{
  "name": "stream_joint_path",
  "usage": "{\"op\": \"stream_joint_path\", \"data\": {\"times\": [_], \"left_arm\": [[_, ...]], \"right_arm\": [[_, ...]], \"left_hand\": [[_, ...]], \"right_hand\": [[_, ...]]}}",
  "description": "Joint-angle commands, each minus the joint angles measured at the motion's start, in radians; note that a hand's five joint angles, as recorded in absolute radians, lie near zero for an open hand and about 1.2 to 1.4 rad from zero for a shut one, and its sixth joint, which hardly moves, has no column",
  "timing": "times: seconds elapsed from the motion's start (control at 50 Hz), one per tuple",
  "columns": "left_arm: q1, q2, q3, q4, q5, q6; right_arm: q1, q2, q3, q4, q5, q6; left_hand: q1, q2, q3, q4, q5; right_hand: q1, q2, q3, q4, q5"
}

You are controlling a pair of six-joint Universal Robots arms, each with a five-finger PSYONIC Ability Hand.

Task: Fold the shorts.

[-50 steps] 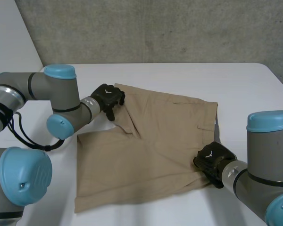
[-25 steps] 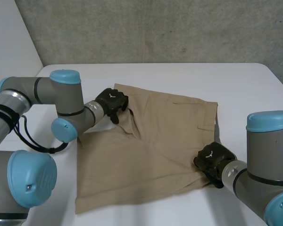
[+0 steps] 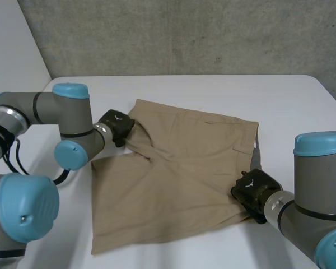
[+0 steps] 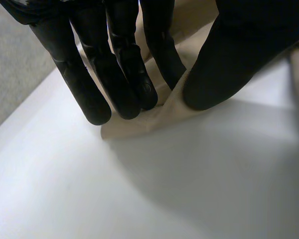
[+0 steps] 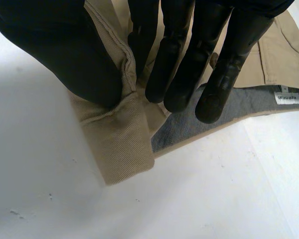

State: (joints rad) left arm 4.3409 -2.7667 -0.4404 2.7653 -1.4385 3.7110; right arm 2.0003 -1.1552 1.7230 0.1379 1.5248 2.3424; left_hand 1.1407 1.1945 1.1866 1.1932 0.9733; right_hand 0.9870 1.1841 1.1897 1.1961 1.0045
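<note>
Tan shorts [image 3: 179, 168] lie spread on the white table [image 3: 213, 92]. My left hand [image 3: 115, 125] is at their far left edge, where its fingers [image 4: 124, 74] and thumb pinch a fold of the tan cloth [image 4: 154, 114]. A crease runs from that hand toward the middle of the shorts. My right hand [image 3: 252, 189] is at the near right corner, thumb and fingers [image 5: 184, 64] closed on the thick waistband [image 5: 119, 144]. The grey inner lining [image 5: 229, 109] shows beside those fingers.
A grey concrete wall [image 3: 185, 33] stands behind the table. Bare white tabletop [image 3: 302, 106] lies to the right and behind the shorts. My left arm's elbow [image 3: 73, 151] sits just left of the shorts.
My left hand has slid left to the shorts' edge and closed its fingers on the cloth, pulling up a crease. The right hand has kept its grip and place.
</note>
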Motion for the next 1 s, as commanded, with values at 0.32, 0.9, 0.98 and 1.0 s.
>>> {"op": "stream_joint_path", "data": {"times": [0.32, 0.9, 0.98, 1.0], "left_arm": [[0.037, 0.257, -0.370, 0.118, -0.049, -0.017], [0.036, 0.125, -0.198, 0.165, 0.121, -0.060], [0.039, 0.095, -0.158, 0.163, 0.116, -0.060], [0.039, 0.090, -0.152, 0.163, 0.116, -0.060]], "right_arm": [[0.008, -0.003, 0.004, -0.001, 0.000, 0.000], [0.000, 0.000, 0.003, -0.003, 0.000, 0.000], [0.000, 0.003, 0.003, -0.003, 0.000, 0.000], [0.000, 0.003, 0.003, -0.003, 0.000, 0.000]], "left_hand": [[-0.237, -0.291, -0.283, -0.289, -0.244], [-0.484, -0.538, -0.530, -0.536, -0.491], [-0.466, -0.520, -0.512, -0.519, -0.473], [-0.463, -0.517, -0.509, -0.516, -0.470]], "right_hand": [[0.409, 0.212, 0.207, 0.200, 0.217], [0.409, 0.212, 0.207, 0.200, 0.217], [0.409, 0.212, 0.207, 0.200, 0.217], [0.409, 0.212, 0.207, 0.200, 0.217]]}}
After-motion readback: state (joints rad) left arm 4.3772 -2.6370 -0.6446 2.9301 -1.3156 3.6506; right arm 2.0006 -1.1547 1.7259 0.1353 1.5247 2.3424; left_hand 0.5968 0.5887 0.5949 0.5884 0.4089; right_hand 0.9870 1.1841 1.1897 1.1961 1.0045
